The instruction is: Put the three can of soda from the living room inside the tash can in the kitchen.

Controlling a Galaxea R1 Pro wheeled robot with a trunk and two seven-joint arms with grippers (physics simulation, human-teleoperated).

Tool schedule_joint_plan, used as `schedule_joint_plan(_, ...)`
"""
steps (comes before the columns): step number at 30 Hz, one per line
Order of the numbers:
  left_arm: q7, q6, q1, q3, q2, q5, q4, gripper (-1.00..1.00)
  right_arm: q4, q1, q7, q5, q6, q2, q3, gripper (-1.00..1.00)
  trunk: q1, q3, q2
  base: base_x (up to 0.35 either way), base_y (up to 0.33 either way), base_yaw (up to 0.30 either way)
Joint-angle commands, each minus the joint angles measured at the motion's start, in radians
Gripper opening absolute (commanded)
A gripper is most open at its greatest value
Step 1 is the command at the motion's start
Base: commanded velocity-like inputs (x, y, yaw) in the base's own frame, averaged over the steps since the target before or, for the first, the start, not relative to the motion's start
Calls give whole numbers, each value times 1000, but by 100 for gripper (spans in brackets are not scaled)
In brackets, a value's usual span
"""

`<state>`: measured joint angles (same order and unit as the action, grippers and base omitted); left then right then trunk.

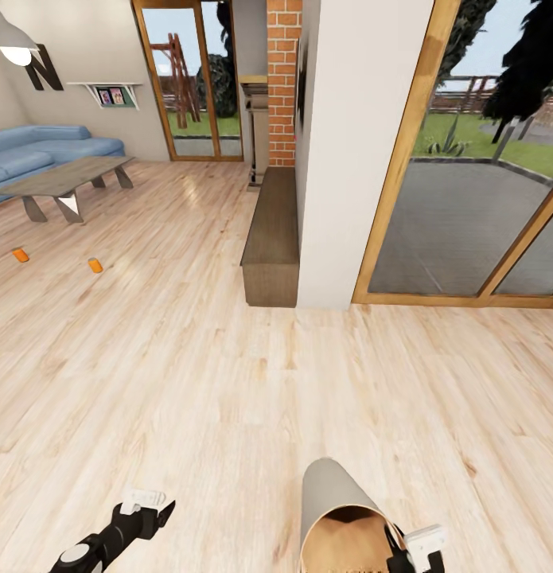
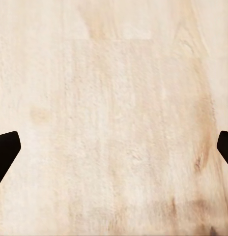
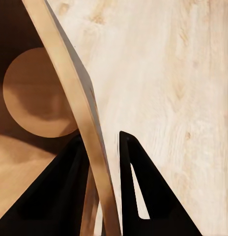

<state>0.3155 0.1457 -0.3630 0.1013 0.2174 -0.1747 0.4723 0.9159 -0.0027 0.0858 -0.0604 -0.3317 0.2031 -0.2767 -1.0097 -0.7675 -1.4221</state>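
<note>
R gripper [image 3: 110,162] pinches the bin [image 1: 332,493] by its rim: one finger inside, one outside, wall clamped between, per the R wrist view. Bin is off the floor [image 1: 252,382], tilted, mouth toward the robot, brown inside showing; long axis runs roughly fwd and up from the gripper in the head view.

L gripper [image 2: 114,147] has fingers spread wide, nothing between them, just bare wood below.

Two orange cans lie on the floor far ahead-left: can A [image 1: 20,255] and can B [image 1: 95,265], near each other, both in front of the coffee table [image 1: 65,179] and sofa [image 1: 45,147]. Too small to tell which way their axes point; they look tipped on their sides. The third can I can't place.

Key relation: cans sit well apart from both grippers, off to the L side, so the free L arm is the nearer one. My read: base needs to roll fwd-left first, w/ bin carried along, before any reach.
</note>
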Motion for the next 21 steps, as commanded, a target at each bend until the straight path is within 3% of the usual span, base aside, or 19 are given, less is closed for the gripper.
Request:
schedule_joint_plan(1,0,0,0,0,0,0,0,100,3,0,-8,1,-1,0,5,-100,0,0,0,0,0,0)
schedule_joint_plan(2,0,0,0,0,0,0,0,100,5,0,-6,0,-1,1,12,-100,0,0,0,0,0,0)
schedule_joint_plan(3,0,0,0,0,-1,0,0,100,6,0,-92,0,-1,1,21,-100,0,0,0,0,0,0)
schedule_joint_plan(8,0,0,1,0,-1,0,0,100,12,-1,-107,1,-2,8,73,-100,0,0,0,0,0,0)
schedule_joint_plan(21,-1,1,1,0,-1,0,0,100,59,-16,-115,2,9,39,122,-100,0,0,0,0,0,0)
